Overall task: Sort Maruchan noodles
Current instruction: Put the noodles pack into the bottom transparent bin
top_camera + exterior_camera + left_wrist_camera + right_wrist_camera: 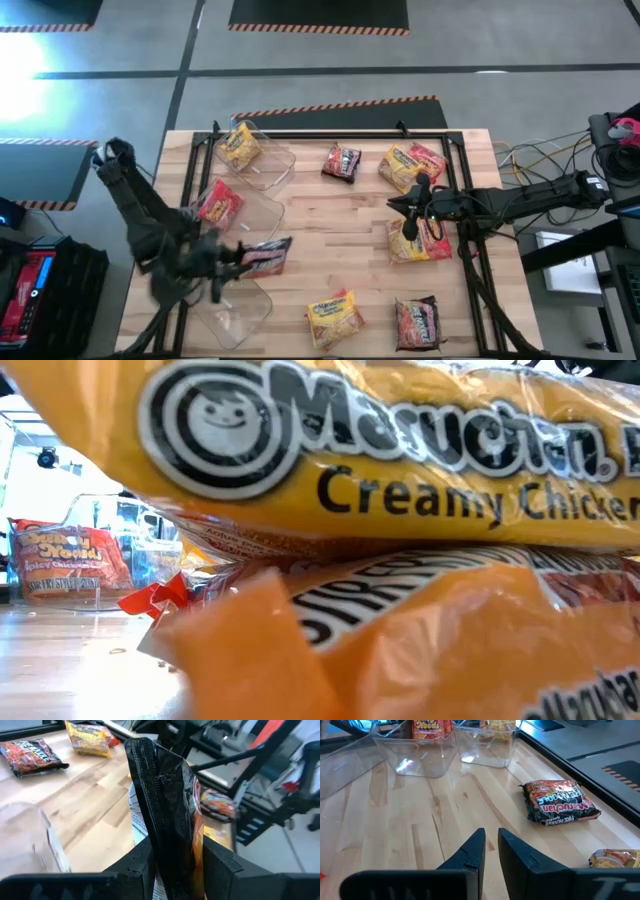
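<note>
We count at least ten packets on the table from above. Three are dark: one (266,254) clamped edge-on in the left gripper (238,256) beside the near bin (240,310), one (341,162) lying flat at the far middle, one (418,322) at the near right. Four are yellow: one (240,146) standing in the far bin (272,170), one (334,315) at the near edge, one under the right gripper, one (401,166) at the far right with a red corner (430,158) showing just behind it. One red packet (218,204) stands in the middle bin (255,210), and another lies under the right gripper (409,228), whose fingers are nearly together with nothing between them.

All packets are squarish, crinkly, glossy plastic; the held one shows a ridged seam. The three bins are clear, thin-walled and rounded at the corners. The table (330,240) is pale wood in butted planks, framed by black rails.
</note>
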Motion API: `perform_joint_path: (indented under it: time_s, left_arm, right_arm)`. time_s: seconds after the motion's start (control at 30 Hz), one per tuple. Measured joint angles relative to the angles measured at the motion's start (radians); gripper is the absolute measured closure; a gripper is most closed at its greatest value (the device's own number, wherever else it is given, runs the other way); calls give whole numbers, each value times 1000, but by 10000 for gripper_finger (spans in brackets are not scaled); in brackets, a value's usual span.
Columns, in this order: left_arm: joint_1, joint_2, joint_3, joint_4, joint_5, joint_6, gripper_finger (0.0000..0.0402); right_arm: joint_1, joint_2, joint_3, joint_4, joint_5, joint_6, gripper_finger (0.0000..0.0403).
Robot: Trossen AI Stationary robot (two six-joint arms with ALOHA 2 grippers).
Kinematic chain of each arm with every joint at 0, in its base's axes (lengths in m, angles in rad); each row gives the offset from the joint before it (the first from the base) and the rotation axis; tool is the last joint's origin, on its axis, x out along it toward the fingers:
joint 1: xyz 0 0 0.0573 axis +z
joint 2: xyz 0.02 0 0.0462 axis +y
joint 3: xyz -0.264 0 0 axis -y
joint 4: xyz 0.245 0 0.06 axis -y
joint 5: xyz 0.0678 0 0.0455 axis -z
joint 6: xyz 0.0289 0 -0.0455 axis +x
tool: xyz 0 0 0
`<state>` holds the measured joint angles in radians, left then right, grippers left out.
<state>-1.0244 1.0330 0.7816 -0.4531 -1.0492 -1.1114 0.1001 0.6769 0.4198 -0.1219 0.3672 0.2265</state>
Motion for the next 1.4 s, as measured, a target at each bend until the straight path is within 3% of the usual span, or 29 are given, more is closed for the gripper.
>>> perform_joint_path:
  time_s: [0.17,0.37,0.47,0.77,1.17,1.4]
  left_arm:
    - [-225,30,8,-109,-166,-227,299]
    - [-307,98,8,-113,-186,-270,299]
    - [-310,123,8,-143,-135,-301,299]
    - [-310,160,8,-248,81,-580,299]
    - [-282,283,7,-393,96,-719,299]
    - [-283,327,16,-480,211,-848,299]
  right_arm:
    - [0,0,0,0,0,0,360]
    - [0,0,0,0,0,0,360]
    - [0,0,0,0,0,0,360]
    - [0,0,0,0,0,0,360]
    - [0,0,0,0,0,0,360]
    - [0,0,1,0,0,0,360]
